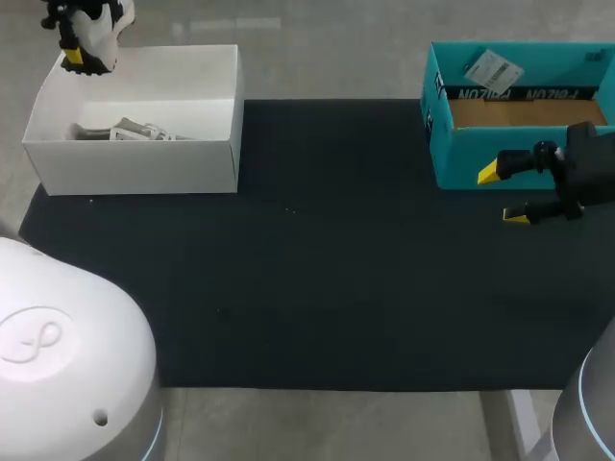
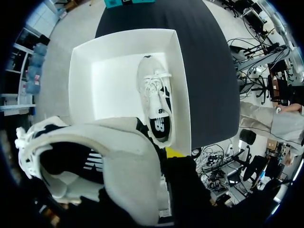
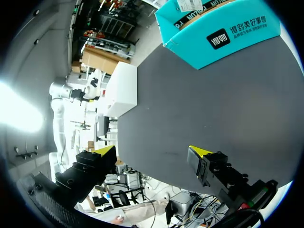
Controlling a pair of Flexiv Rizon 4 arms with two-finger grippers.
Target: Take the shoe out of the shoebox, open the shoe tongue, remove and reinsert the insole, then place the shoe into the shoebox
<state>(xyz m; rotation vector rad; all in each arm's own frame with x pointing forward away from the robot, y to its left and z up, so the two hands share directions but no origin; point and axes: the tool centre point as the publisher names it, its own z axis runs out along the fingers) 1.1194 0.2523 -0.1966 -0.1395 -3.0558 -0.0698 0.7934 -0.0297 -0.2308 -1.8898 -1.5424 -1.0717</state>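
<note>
The shoe (image 1: 96, 29) hangs in the air, clamped in the left gripper (image 1: 85, 43), which holds it above the far corner of the white shoebox (image 1: 144, 163). From the left wrist the shoe (image 2: 118, 156) sits right against the gripper and hides most of it. Its white upper and dark opening lie close in front, and one yellow fingertip (image 2: 173, 152) shows at its side. Under the gripper the open shoebox (image 2: 80, 80) stands on the black mat (image 1: 317, 269). A second shoe (image 2: 156, 102) lies inside it, flat along one long wall, laces up. In the head view this second shoe (image 1: 135, 131) shows low in the box, against its near wall.

Well apart from the shoebox, the right gripper (image 1: 504, 195) hovers over the mat with its fingers spread wide and nothing between them. A teal box (image 1: 461, 158) stands open just beside it. From the right wrist, the right gripper (image 3: 153, 152) points out across bare mat, with the teal box (image 3: 223, 33) ahead of it to one side and the shoebox (image 3: 124, 90) far off to the left.
</note>
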